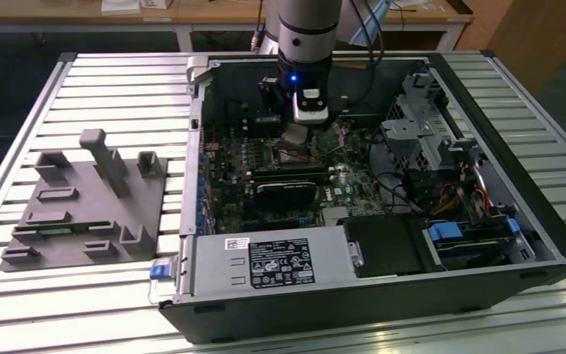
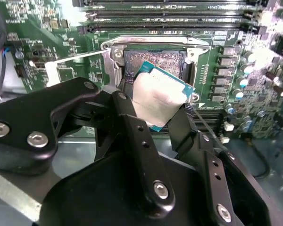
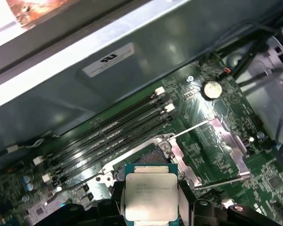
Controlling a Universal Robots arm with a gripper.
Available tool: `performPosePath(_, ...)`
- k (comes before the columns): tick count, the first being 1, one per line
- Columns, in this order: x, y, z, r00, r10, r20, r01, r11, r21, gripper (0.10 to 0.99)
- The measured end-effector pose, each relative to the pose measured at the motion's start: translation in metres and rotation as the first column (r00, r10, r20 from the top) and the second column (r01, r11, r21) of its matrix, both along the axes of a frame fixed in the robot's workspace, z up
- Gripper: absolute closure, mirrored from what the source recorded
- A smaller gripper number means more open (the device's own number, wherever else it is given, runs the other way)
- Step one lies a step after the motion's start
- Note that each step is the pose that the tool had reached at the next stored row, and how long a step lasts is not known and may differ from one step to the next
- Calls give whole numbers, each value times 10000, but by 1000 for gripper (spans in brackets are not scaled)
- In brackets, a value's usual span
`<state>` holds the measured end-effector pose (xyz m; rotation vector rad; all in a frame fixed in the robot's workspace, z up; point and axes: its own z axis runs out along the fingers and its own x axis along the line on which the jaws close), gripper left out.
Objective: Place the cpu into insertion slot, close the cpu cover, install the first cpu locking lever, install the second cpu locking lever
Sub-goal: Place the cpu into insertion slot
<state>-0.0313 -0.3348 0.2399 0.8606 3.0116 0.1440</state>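
Above the insertion slot (image 2: 153, 63), fingers (image 2: 132, 132) grip the cpu (image 2: 158, 96), seemingly tilted.

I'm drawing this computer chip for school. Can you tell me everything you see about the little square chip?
The cpu is a small flat square: a silvery-grey metal top with faint print, on a teal-green board edge. The hand pinches it by two opposite sides between black fingers. It hangs over the open insertion slot, not seated yet.
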Motion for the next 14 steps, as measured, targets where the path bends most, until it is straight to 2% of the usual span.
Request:
performPosePath(4,0,0,-3,9985,-547,0,547,9985,-1,553)
performPosePath(7,0,0,-5,9946,-1036,0,1036,9946,-1,553)
performPosePath(11,0,0,-8,9850,-1725,0,1725,9850,-2,553)
performPosePath(14,0,0,-11,9746,-2239,1,2239,9746,-6,553)
